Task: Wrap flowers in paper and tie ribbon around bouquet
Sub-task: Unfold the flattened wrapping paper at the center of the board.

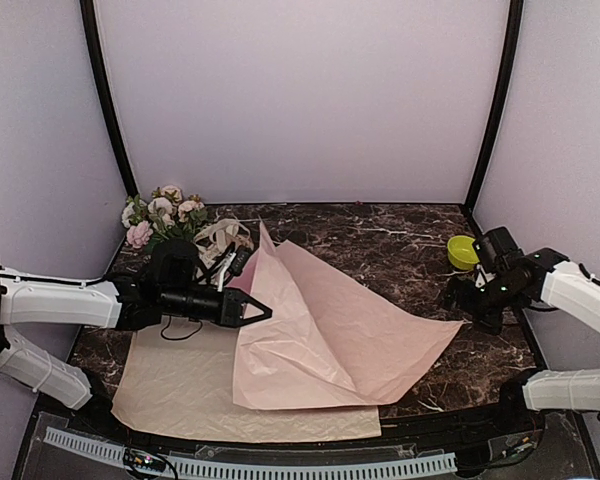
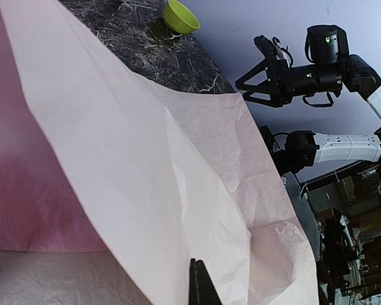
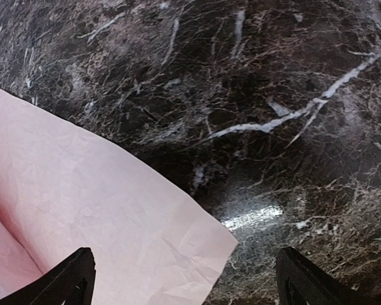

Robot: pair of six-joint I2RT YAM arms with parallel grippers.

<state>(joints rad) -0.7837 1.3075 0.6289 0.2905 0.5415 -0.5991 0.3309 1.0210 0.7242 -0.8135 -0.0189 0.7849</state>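
Cream sheet (image 1: 180,385) lies under the paper (image 1: 330,340); green bowl (image 1: 462,251) beyond.

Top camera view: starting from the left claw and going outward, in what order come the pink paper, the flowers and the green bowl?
1. Pink paper, right at the tip of the left claw.
2. Flowers, in the back-left corner.
3. Green bowl, far over on the right.

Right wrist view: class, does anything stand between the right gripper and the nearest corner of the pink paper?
Nothing visible does. The right gripper is open, and the corner of the paper lies on the bare marble table just ahead of its fingers, with no other object in the gap.
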